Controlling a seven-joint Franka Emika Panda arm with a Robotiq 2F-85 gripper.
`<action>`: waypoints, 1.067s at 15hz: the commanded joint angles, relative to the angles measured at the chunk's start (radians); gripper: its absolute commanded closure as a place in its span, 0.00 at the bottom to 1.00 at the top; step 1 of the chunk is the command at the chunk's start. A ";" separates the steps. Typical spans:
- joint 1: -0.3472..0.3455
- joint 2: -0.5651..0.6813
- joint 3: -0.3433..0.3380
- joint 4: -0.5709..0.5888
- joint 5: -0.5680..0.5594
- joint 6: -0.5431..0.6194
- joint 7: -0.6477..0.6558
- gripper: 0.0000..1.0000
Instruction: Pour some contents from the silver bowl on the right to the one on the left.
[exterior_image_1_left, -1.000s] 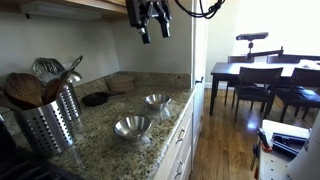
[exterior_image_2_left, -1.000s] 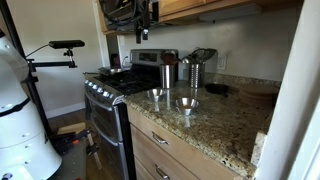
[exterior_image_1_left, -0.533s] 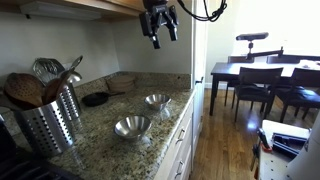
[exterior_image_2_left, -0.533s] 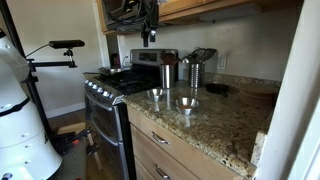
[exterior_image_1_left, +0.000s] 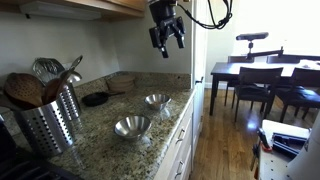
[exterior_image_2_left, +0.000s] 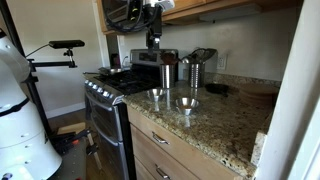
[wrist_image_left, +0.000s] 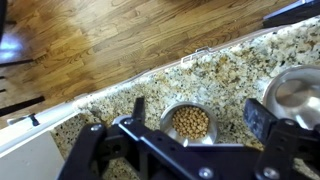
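While the gripper (exterior_image_1_left: 168, 41) hangs high above the counter (exterior_image_1_left: 95, 135), jaws spread wide and holding nothing, the step looks like approach; the pour is not yet begun. Wrist view, left to right: wood floor (wrist_image_left: 90, 40), counter edge, filled bowl (wrist_image_left: 167, 120) with the contents (wrist_image_left: 190, 123) inside, then the empty bowl (wrist_image_left: 295, 95) near it. Next move likely needs a straight descent and the jaws set across the filled bowl's rim. That bowl sits near the edge, so a nudge risks a drop. Bare granite lies between the bowls; the utensil holder (exterior_image_1_left: 50, 120) is well apart.
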 joint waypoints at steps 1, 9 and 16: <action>-0.017 -0.021 -0.021 -0.073 -0.021 0.060 0.047 0.00; -0.048 -0.001 -0.060 -0.106 -0.018 0.070 0.033 0.00; -0.057 0.037 -0.079 -0.107 0.009 0.099 0.008 0.00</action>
